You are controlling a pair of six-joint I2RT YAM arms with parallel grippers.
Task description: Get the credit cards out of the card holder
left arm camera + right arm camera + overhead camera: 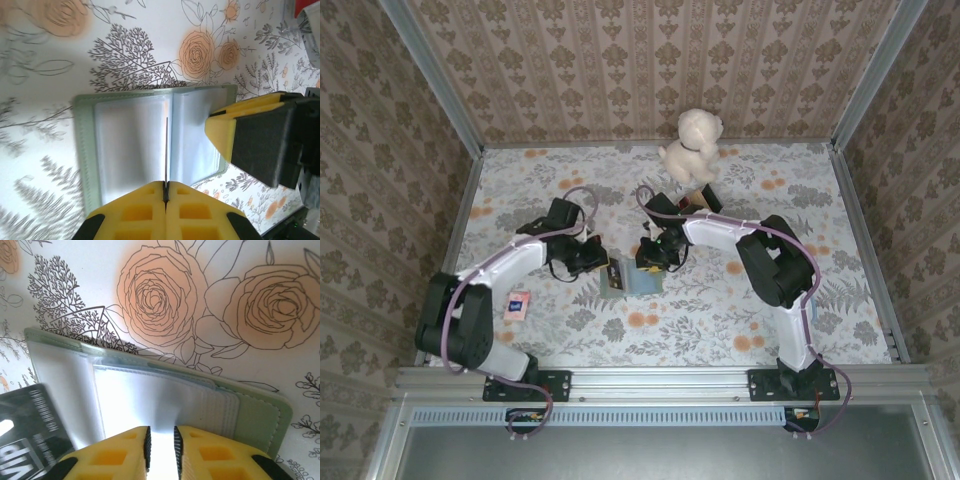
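1. Holder lies open and flat near the middle of the counter, between the two grippers. It has a sage-green rim and pale clear sleeves inside.
2. Left gripper is pressed together on a thin dark card. From the left wrist the card shows edge-on, in line with the holder's fold.
3. Right gripper sits at a sleeve on the holder's other half, its fingers a narrow slit apart. Whether they pinch the sleeve I cannot tell.
4. Counter is covered by a white cloth printed with orange roses and grey sketched leaves and trees.
5. Small card lies flat on the cloth beside the left arm, well apart from the holder.
6. Plush dog, cream-coloured, sits at the far edge against the back wall.
7. Walls on three sides carry beige damask wallpaper. Metal rails run up the corners and along the near edge, where the arm bases are bolted.
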